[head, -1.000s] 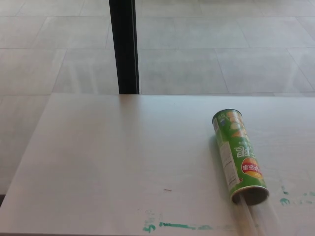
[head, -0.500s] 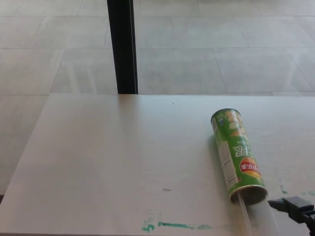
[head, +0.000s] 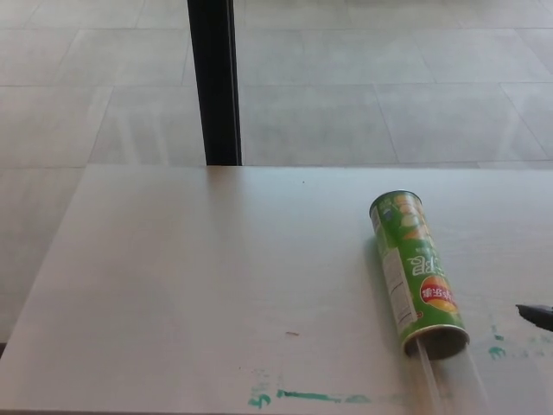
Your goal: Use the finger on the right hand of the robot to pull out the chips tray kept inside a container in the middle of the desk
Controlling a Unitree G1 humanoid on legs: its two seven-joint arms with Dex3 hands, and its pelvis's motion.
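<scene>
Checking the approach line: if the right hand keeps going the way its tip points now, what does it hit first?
Only a dark tip of the right hand shows at the right edge, pointing left. Straight on, it would likely meet the open near end of the lying green chips can, if its height matches; depth is unclear.

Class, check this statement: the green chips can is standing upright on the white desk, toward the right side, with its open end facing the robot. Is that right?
Not quite. The head view shows the green chips can lying on its side, not standing upright. The rest holds: it rests on the white desk, toward the right side, open end facing the robot.
</scene>
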